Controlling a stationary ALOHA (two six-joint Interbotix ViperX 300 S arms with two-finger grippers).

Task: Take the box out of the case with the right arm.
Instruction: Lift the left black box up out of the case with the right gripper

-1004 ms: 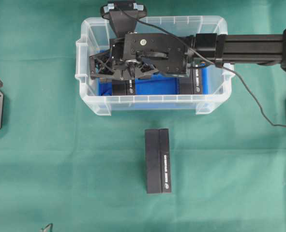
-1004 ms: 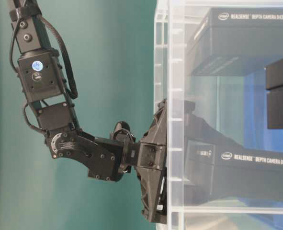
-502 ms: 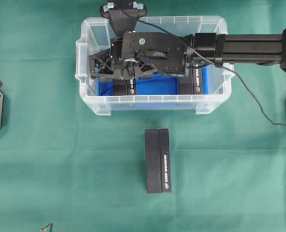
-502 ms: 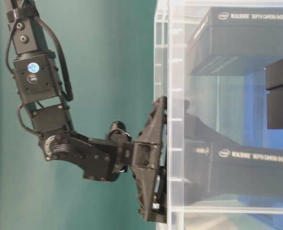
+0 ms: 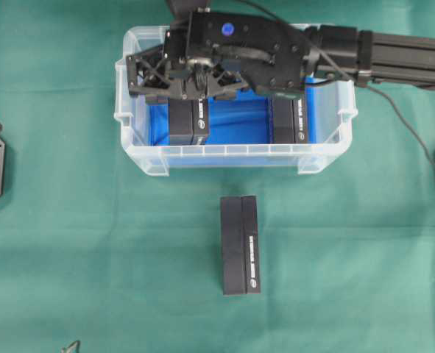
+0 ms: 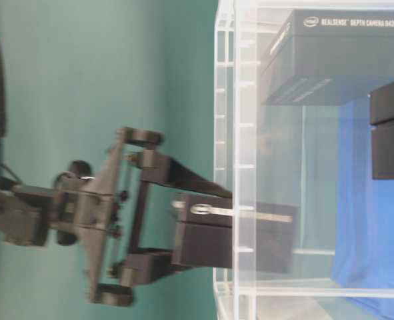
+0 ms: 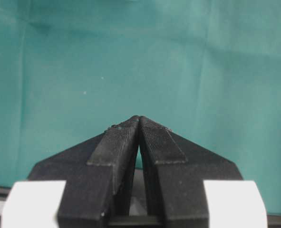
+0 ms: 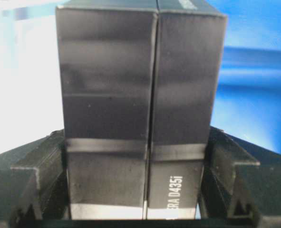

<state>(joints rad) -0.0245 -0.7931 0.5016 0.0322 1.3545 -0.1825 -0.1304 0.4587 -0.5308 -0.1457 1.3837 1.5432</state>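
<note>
- two fingers (image 8: 223, 178) of the right gripper (image 8: 135, 190) are clamped on the sides of a black realsense box (image 8: 140, 95); we see it fill the right wrist view.
- from table level we see that held box (image 6: 210, 233) partly outside the case rim, one end still behind the clear wall.
- from overhead, the right gripper (image 5: 184, 81) hangs over the left part of the case (image 5: 140, 158), a clear plastic tub with a blue lining, and the box (image 5: 188, 121) shows under it.
- the right arm (image 5: 394, 55) reaches in from the right edge, its cable trailing.
- a second black box (image 5: 291, 121) lies in the right part of the case.
- a third black box (image 5: 241, 244) lies on the green cloth (image 5: 92, 257), in front of the case and well apart from it.
- the left gripper (image 7: 139, 124) has its tips together, nothing between them, above bare green cloth.
</note>
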